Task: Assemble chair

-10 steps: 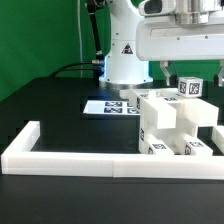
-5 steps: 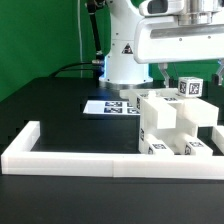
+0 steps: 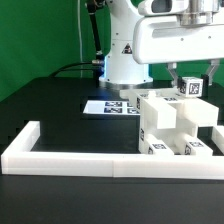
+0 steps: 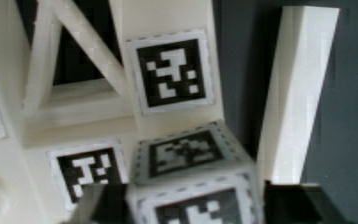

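Observation:
The chair's white blocky pieces [image 3: 165, 128] stand bunched together at the exterior view's right, several carrying black-and-white tags. My gripper [image 3: 193, 78] hangs over the topmost tagged block [image 3: 190, 88], one finger on each side of it. In the wrist view the same tagged block [image 4: 197, 198] fills the gap between my two dark fingers [image 4: 101, 204], which press against its sides: the gripper [image 4: 197, 208] is shut on it. Beyond the block lie the X-braced frame [image 4: 60, 75] with a tagged post [image 4: 167, 70], and a long white bar [image 4: 300, 90].
The low white border wall [image 3: 60, 155] runs along the front and turns back at the exterior view's left. The marker board [image 3: 108, 106] lies flat on the black table in front of the arm's white base [image 3: 122, 60].
The fingers, spread wide either side of the top block before, have closed in onto it. The arm's white body has not shifted sideways.

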You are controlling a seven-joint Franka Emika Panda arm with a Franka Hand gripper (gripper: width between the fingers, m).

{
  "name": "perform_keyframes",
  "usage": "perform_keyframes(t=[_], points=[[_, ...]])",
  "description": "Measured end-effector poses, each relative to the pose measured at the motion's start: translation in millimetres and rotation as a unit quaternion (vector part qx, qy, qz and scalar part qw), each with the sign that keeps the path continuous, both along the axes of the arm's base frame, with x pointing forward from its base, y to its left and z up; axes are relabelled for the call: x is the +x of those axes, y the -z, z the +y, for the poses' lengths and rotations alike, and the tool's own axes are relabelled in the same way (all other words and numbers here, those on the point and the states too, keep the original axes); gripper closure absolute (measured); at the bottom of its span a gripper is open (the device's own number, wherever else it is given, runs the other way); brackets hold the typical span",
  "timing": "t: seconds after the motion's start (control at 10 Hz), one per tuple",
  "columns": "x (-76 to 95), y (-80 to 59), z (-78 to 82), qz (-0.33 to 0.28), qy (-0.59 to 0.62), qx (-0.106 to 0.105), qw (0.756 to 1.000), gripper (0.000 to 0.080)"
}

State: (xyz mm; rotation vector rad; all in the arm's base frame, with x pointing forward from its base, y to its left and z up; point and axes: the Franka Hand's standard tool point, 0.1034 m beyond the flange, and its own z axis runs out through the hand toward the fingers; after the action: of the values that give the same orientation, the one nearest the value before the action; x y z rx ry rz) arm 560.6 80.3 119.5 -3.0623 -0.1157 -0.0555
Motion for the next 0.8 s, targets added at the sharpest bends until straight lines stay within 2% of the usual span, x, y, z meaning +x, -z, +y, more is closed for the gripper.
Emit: perform_keyframes(t=[0.4, 0.8], points=[[0.0, 0.0, 0.3, 0.002, 0.030, 0.002, 1.000, 0.0512], [0.0, 0.0, 0.6, 0.014, 0.174, 0.007, 0.985, 0.0512]])
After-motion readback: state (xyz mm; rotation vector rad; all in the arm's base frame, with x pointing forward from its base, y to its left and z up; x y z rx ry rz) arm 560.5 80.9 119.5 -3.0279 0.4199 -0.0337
